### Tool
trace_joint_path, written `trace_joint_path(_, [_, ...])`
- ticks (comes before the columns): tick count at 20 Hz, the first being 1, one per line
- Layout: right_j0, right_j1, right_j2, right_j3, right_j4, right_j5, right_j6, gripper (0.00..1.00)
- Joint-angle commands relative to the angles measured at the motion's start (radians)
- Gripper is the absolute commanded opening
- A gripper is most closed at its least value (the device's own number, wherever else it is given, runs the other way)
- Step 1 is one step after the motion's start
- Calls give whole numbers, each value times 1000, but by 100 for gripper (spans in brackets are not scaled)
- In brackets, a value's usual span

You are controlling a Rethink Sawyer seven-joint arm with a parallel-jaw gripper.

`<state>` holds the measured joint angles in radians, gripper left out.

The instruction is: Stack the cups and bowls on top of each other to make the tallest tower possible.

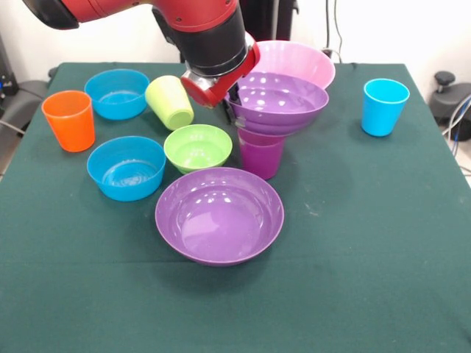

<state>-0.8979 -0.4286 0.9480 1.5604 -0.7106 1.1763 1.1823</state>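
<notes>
The arm [199,33] is cut off by the top edge, and the held purple bowl hides the gripper's tips, so their spread cannot be read. The wrist covers the left rim of the pink bowl [298,62], whose lower wall is hidden behind the purple bowl [283,99] held over the purple cup [261,154]; that bowl in turn conceals the cup's rim. The table [368,257] runs out of view at the bottom edge and lower sides.
</notes>
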Motion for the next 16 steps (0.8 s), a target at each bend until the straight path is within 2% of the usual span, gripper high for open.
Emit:
trace_joint_path(1, [37,9,-35,-24,-81,48,-339,0])
trace_joint_path(16, [40,7,-34,-26,-88,48,-336,0])
